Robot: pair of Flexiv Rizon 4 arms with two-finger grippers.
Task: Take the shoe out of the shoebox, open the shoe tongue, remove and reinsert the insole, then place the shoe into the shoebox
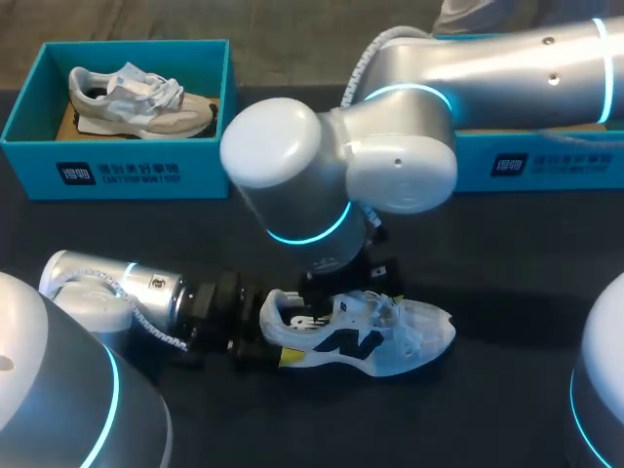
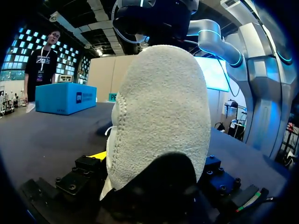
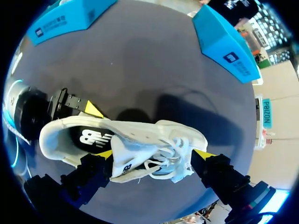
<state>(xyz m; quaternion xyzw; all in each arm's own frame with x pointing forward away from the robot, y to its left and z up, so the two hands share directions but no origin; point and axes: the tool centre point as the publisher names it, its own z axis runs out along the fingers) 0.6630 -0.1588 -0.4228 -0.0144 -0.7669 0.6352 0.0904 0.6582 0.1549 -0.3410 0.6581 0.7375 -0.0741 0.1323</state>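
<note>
Dark table (image 1: 507,263), beige shoe (image 1: 136,97) in far-left box (image 1: 117,175)

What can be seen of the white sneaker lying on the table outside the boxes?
The white sneaker sits upright on the table, toe toward my right. Its upper looks like white mesh with a dark side logo, white laces and a fuzzy heel. The left gripper clamps the heel from both sides; the right gripper hangs open above the laces.
</note>
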